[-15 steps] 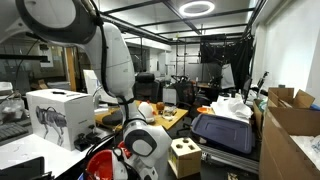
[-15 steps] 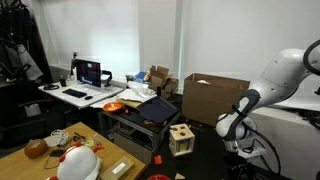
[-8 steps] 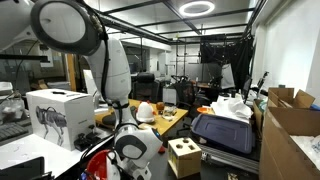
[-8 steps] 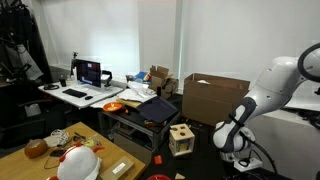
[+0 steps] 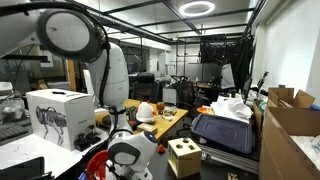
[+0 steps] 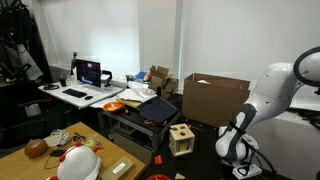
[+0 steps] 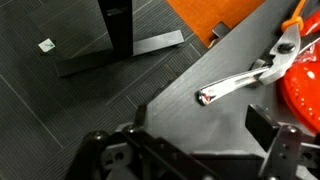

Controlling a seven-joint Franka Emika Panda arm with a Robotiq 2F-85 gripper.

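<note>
- Metal tool (image 7: 243, 83) sits just ahead of my gripper (image 7: 195, 152), whose fingers are spread wide with nothing between them.
- It lies flat on a dark grey board (image 7: 180, 112), far end beside a red thing (image 7: 305, 88).
- Looks stiff, thin, light-ish and probably slick; I'd pinch across the middle of the shank.
- Further out: orange surface (image 7: 215, 14), black stand (image 7: 115, 30).

Beneath my hand (image 7: 195, 150): dark grey board (image 7: 60, 115). High overhead of it: one ring light (image 5: 197, 8), lit. Well apart from it, across the room: white wall (image 6: 215, 35), desk (image 6: 72, 97) against it, wooden tabletop (image 6: 105, 140), black curtain (image 5: 222, 52).
</note>
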